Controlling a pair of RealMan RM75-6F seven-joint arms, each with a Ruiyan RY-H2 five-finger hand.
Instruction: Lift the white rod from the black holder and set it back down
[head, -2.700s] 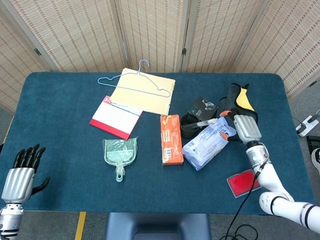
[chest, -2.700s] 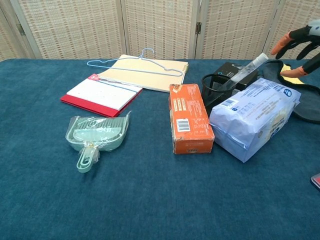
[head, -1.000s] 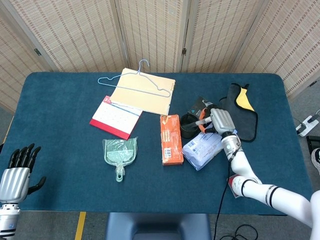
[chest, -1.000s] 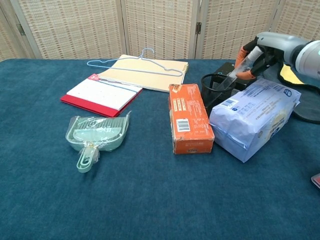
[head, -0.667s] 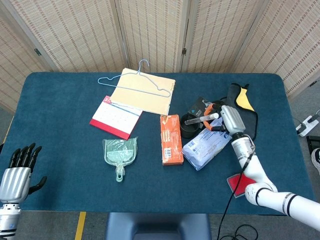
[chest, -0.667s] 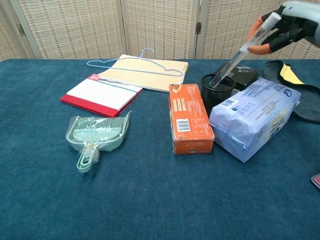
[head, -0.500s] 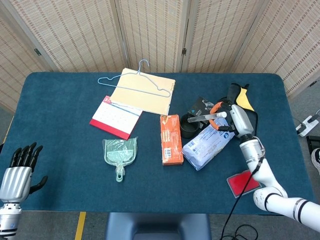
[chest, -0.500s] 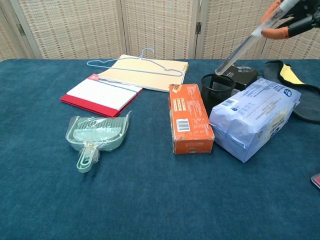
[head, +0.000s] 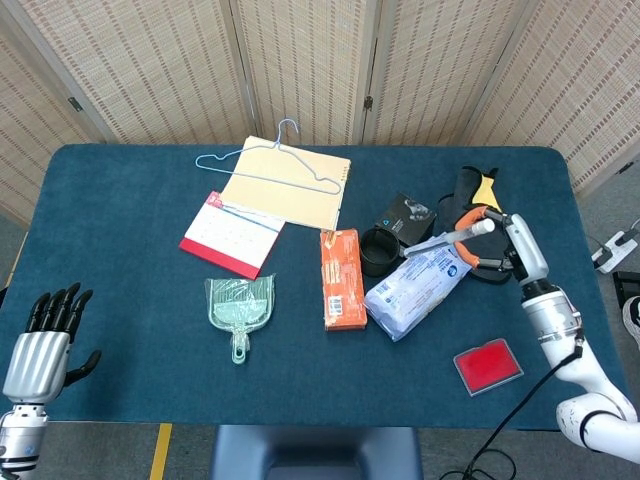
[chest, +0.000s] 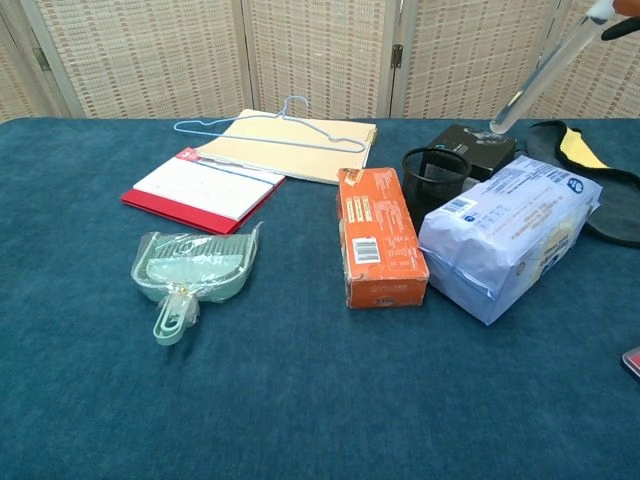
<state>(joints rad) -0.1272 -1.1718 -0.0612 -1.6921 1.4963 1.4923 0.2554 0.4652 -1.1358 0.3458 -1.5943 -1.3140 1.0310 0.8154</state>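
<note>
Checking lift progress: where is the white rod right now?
The white rod is held in the air by the right hand, tilted, clear of the black holder, above the blue-white package.

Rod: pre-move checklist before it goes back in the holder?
1. Rod held by right hand: ok, pinched at its upper end.
2. Rod clear of holder: ok, its tip hangs in the air above and right of the rim.
3. Holder upright, mouth open: ok.
4. Tip lined up over the mouth: not ok, it sits over the black box behind.
5. Neighbours crowding the holder: orange box and blue pack flank it closely; touching or not, cannot tell.
6. Left hand out of the way: ok, open at the table's near left edge.
</note>
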